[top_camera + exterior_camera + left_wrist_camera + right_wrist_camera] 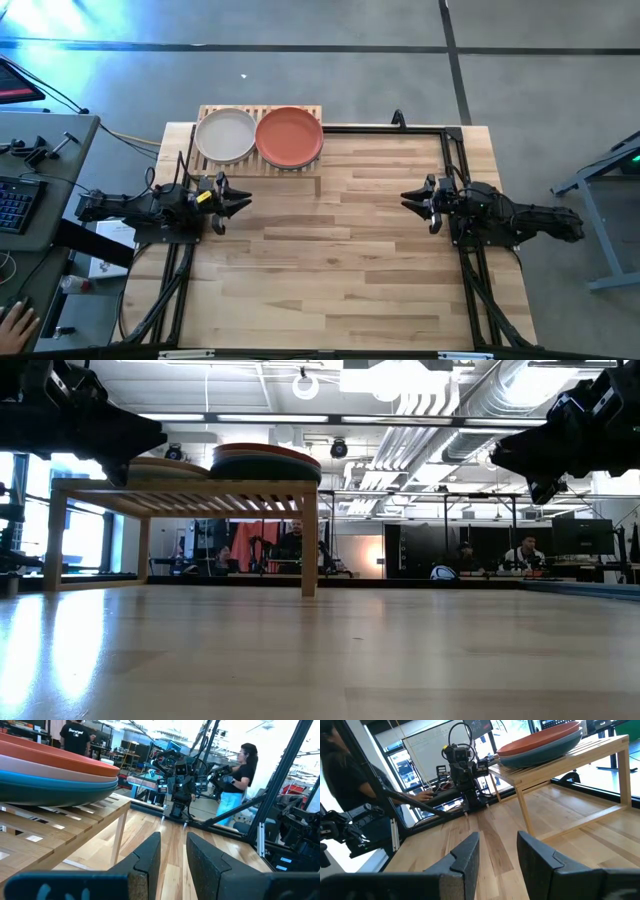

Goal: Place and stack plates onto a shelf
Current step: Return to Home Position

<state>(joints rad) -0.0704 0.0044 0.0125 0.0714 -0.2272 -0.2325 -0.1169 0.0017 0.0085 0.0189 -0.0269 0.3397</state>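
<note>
Where both top the shelf (245, 110), beige plate (226, 135) neighbours terracotta plate (289, 136).

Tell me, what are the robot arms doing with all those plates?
Nothing right now. The plates sit in two stacks on the wooden shelf, a beige plate topping one and a terracotta red plate the other. The left arm and right arm wait at the sides of the table, jaws open and empty.
</note>
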